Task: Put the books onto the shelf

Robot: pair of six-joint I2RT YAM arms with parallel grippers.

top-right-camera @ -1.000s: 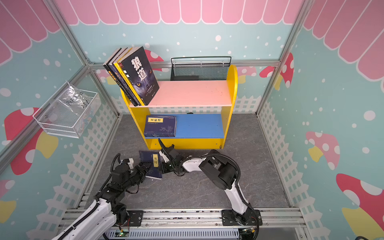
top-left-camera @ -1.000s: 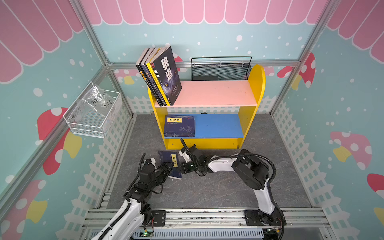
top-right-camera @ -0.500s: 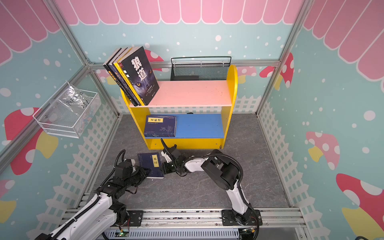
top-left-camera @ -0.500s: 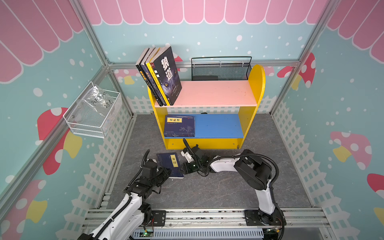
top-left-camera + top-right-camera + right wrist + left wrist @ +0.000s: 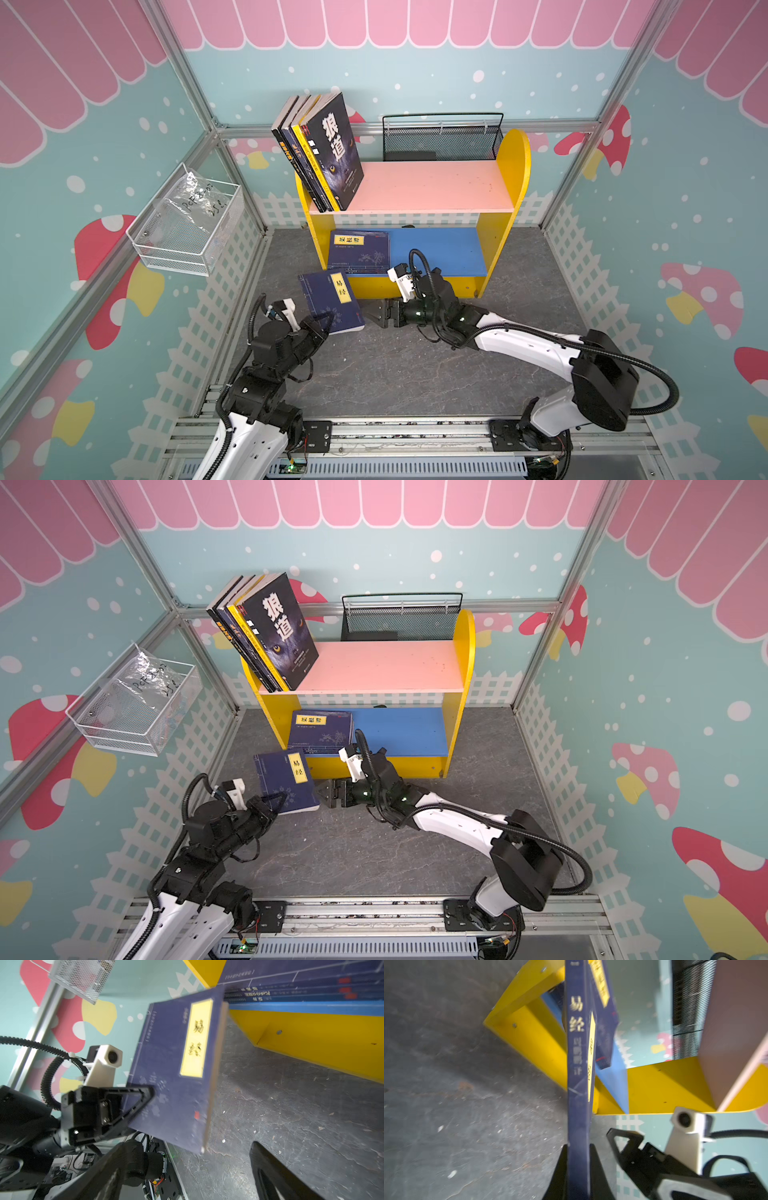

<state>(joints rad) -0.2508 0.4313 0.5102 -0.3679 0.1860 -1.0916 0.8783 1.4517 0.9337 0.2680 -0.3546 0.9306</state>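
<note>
The left fingers point(image 5: 560, 1169) clamp the near end of the navy book point(image 5: 332, 301), arm low and reaching forward over the grey desk point(image 5: 395, 374); the right fingers point(image 5: 274, 1178) gape wide and empty just beside its page edge, that arm stretched in from the right. The book tilts, labelled cover up, long axis running toward the shelf point(image 5: 515, 174), far end near its lower left front. Ahead, stacked navy books point(image 5: 359, 251) fill the left of the blue board point(image 5: 436, 249); four books point(image 5: 328, 153) lean on the pink board point(image 5: 428, 187).

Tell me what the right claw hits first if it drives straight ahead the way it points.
Probably the page edge of the navy book, gripped by the left claw; it lies just ahead of the open right claw, though depth is hard to judge.
</note>
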